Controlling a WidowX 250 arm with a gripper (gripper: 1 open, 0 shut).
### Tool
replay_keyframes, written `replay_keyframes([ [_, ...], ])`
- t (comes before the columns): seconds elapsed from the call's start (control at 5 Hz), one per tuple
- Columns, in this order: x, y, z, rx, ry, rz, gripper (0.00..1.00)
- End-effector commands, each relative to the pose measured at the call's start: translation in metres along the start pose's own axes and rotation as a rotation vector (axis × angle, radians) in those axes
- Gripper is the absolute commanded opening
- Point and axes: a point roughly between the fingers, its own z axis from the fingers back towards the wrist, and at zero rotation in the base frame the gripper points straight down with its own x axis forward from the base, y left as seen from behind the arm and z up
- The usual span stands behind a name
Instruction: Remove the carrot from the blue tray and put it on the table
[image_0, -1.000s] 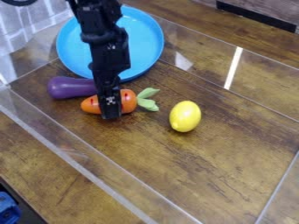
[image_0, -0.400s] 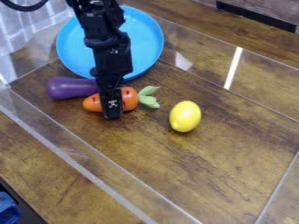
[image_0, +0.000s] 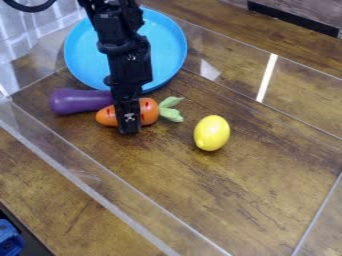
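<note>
The carrot (image_0: 107, 117), orange with a green leafy top, lies on its side on the dark wood table (image_0: 201, 190), just in front of the blue tray (image_0: 170, 45) and outside its rim. My gripper (image_0: 128, 121) points straight down over the carrot's middle. Its black fingers (image_0: 130, 124) are closed against the carrot's sides, and the arm hides the middle of the carrot and part of the tray. Nothing shows in the visible part of the tray.
A purple eggplant (image_0: 78, 100) lies just left of the carrot, almost touching it. A yellow lemon (image_0: 211, 132) sits to the right. Clear acrylic walls (image_0: 54, 150) run along the table's left and front edges.
The fingers have drawn in from a wider spread onto the carrot. The arm has shifted slightly to the right, and the carrot still rests on the table.
</note>
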Motion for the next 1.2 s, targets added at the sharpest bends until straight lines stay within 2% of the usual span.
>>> replay_keyframes([
  [0.0, 0.015, 0.005, 0.015, 0.04, -0.036, -0.031, 0.0],
  [0.4, 0.017, 0.006, 0.019, 0.04, -0.039, -0.042, 0.0],
  [0.6, 0.02, 0.008, 0.024, 0.04, -0.051, -0.045, 1.0],
  [0.8, 0.021, 0.01, 0.032, 0.05, -0.059, -0.048, 1.0],
  [1.0, 0.022, 0.011, 0.032, 0.054, -0.059, -0.054, 0.0],
])
